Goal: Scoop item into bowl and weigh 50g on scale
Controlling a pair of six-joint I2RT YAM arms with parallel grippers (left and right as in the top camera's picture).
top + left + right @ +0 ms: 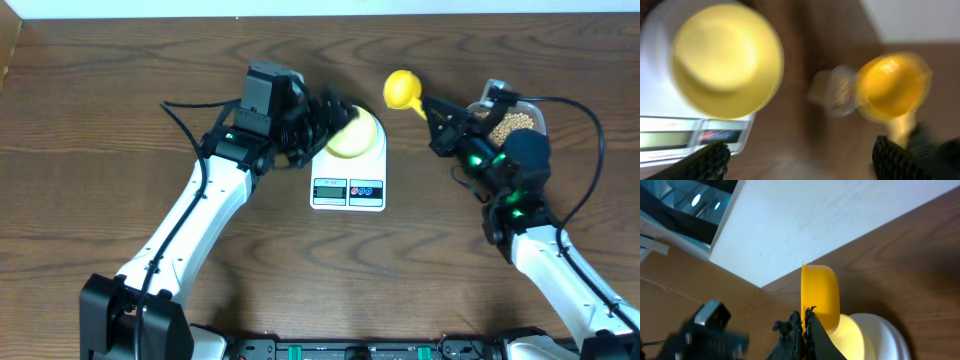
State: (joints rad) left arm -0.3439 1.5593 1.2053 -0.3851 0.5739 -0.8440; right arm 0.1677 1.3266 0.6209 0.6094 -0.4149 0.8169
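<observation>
The pale yellow-green bowl (355, 138) (727, 60) sits on the white scale (348, 185) (660, 115), and I see no beans in it. My left gripper (330, 118) (800, 165) stands open just left of the bowl, with nothing between its fingers (705, 162). My right gripper (440, 118) (805, 325) is shut on the handle of a yellow scoop (403, 90) (820, 297) (892, 85), whose cup hangs right of the bowl (852, 337). The beans (512, 122) lie in a clear tub behind the right gripper. The left wrist view is blurred.
The clear tub (520, 115) stands at the back right, close to the right arm. The table's far edge meets a white wall (815, 220). Bare wooden table (330, 270) spreads in front of the scale.
</observation>
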